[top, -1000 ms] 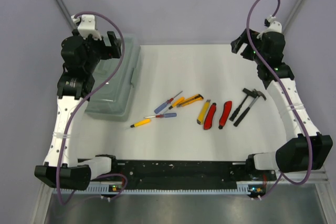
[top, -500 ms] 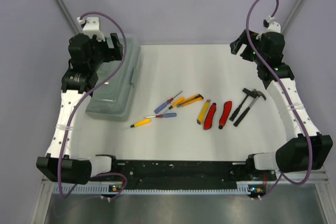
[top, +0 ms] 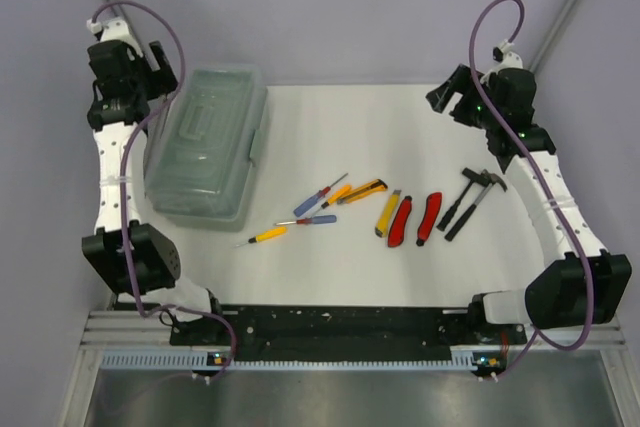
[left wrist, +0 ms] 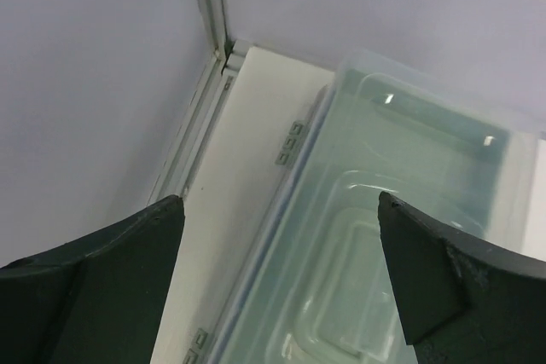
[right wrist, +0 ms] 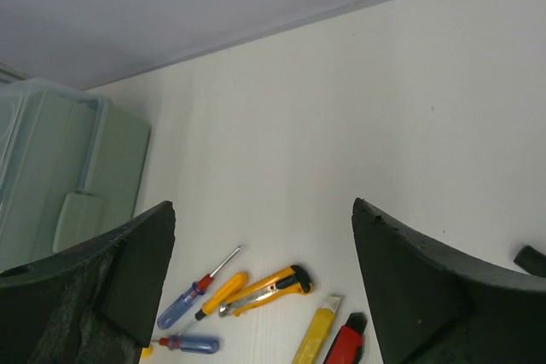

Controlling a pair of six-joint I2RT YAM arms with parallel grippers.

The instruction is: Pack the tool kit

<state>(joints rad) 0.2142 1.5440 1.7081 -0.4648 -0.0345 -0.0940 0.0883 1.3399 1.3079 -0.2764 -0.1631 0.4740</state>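
Note:
The pale green toolbox (top: 205, 147) lies closed under its translucent lid at the left of the table; it also shows in the left wrist view (left wrist: 401, 210). My left gripper (top: 163, 72) is open and empty, held high beside the box's far left corner (left wrist: 280, 210). Loose on the table lie small screwdrivers (top: 320, 192), two yellow utility knives (top: 362, 190), red-handled knives (top: 400, 222) and black hammers (top: 470, 202). My right gripper (top: 448, 95) is open and empty, high above the far right of the table (right wrist: 263, 206). It looks down on a knife (right wrist: 269, 289) and the screwdrivers (right wrist: 192, 300).
The white table top (top: 400, 127) ends at purple walls on the back and both sides. A metal frame post (left wrist: 213, 6) stands in the far left corner. The black base rail (top: 330, 322) runs along the near edge.
My left arm has swung from over the toolbox to the far left corner, uncovering the lid. The toolbox has not moved. The right gripper has turned slightly.

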